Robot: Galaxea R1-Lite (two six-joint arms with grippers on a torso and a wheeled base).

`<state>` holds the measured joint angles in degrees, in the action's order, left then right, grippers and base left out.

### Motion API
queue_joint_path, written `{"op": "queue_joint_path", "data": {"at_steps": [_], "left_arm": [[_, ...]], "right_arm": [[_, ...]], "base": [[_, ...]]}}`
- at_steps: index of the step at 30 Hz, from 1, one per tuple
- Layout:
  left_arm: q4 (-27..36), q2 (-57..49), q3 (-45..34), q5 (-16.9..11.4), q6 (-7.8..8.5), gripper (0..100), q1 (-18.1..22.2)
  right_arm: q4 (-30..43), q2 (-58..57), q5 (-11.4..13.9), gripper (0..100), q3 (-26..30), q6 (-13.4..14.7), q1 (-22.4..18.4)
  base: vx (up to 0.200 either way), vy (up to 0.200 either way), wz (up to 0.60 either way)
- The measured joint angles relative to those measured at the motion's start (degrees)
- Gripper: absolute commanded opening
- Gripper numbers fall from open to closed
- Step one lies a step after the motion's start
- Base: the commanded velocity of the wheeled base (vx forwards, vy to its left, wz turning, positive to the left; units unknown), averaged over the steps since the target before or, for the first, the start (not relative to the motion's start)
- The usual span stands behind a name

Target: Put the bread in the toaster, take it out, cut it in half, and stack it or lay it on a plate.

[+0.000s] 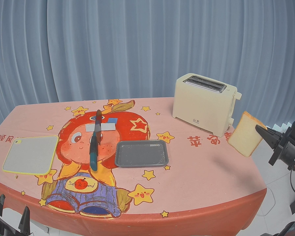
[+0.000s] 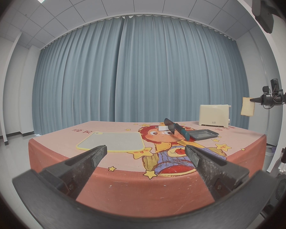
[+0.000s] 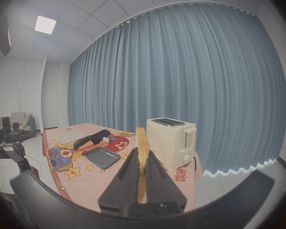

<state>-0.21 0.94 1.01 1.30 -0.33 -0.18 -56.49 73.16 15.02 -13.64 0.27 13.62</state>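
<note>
A table (image 1: 203, 174) with a pink cloth carries five things. A pale cutting board (image 1: 30, 154) with a yellow edge lies at the near left. Right of it a knife (image 1: 94, 145) leans its blade on a small white block (image 1: 105, 127). Just beside the knife, to the right, lies a grey tray (image 1: 141, 153). A cream toaster (image 1: 203, 107) stands at the far right.

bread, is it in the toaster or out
Out: the right claw holds the bread in the air beside the toaster, and no slice sticks out of its top.
</note>
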Motion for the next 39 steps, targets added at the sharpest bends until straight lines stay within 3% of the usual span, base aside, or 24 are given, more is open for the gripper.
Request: {"op": "queue_joint_path", "data": {"at_steps": [12, 39], "left_arm": [[0.0, 0.0, 0.0, 0.0, -0.02, 100, 0.0], [0.1, 0.0, 0.0, 0.0, -0.02, 100, 0.0]], "right_arm": [[0.1, -0.1, -0.3, 0, -0.7, 2.6, 1.1], [0.1, -0.3, -0.2, 0, -0.3, 2.6, 2.0]], "base": [[0.000, 0.167, 0.00], [0.000, 0.200, 0.00]]}}
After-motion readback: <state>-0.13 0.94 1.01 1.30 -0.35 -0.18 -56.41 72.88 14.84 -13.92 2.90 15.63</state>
